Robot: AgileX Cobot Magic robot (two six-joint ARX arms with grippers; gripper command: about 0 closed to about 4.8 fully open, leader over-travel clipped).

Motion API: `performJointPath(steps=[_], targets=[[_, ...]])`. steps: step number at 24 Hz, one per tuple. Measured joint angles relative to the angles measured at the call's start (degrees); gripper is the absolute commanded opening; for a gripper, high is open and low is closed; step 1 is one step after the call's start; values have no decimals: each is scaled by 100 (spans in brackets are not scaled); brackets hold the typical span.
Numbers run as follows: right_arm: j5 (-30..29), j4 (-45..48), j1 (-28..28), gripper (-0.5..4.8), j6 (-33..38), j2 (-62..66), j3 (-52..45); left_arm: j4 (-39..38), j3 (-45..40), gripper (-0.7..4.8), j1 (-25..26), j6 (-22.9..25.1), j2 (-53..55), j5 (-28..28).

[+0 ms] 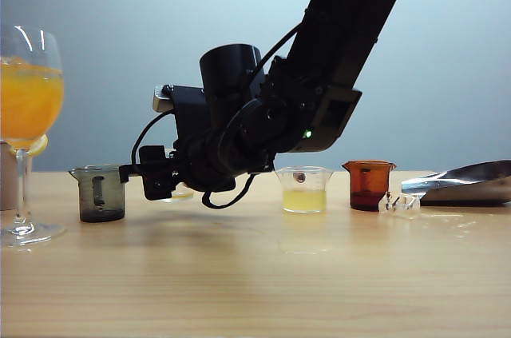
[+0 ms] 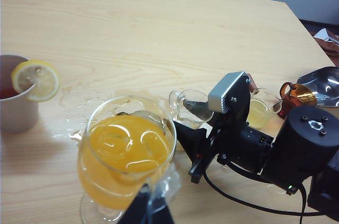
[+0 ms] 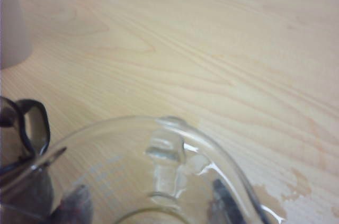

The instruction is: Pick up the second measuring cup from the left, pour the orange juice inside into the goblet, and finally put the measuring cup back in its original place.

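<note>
- Right gripper (image 1: 156, 172) reaches low across the wooden table (image 1: 255, 274) in the exterior view, its fingers pinching the second measuring cup (image 2: 189, 106) by the wall; the cup sits between the smoky grey cup (image 1: 101, 192) and the cup of pale yellow liquid (image 1: 304, 189).
- Right wrist view shows the clear flared rim and pour lip close up, with the cup looking empty and dark finger pads on either side.
- Orange juice (image 2: 124, 152) now fills much of the goblet (image 1: 29, 98), which stands at the far left.
- Left gripper (image 2: 151, 208) is empty, its jaws closed, well above the table.
- Spilled drops glisten on the wood around the goblet.
- Judged from its look, the cup is light, rigid, thin-walled and slippery when wet, so a mid-wall pinch below the flare seems safest.
</note>
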Motion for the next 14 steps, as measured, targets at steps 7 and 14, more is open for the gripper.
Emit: performJointPath(steps=[7,14], targets=[[0,-59,-2,39,44,26,2,0,0,-6,0,0,0,2],[-15,-166,-4,117,44,101,11,0,0,-6,0,0,-2,2]])
